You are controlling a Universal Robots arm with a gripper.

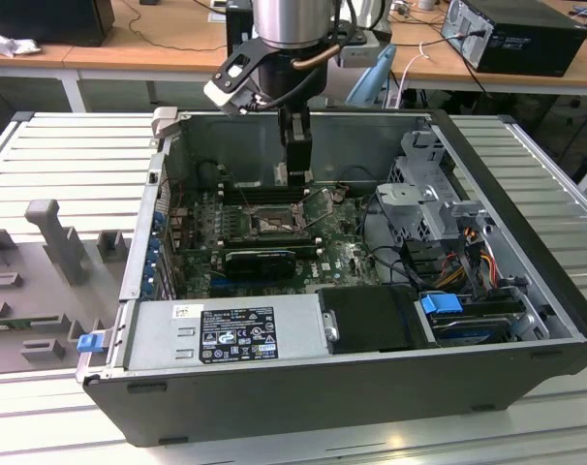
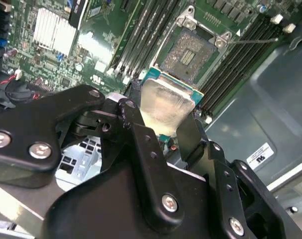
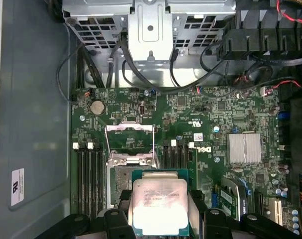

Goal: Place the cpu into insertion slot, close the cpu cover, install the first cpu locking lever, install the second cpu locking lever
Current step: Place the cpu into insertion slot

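Jaws around cpu [image 3: 160,206], top up

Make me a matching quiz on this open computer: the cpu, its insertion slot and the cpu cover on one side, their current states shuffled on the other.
Things:
1. the cpu
2. the insertion slot
3. the cpu cover

States:
A. swung open, off the slot
B. held by the gripper, not yet seated
C. empty, contacts exposed

Pairs: 1-B, 2-C, 3-A.
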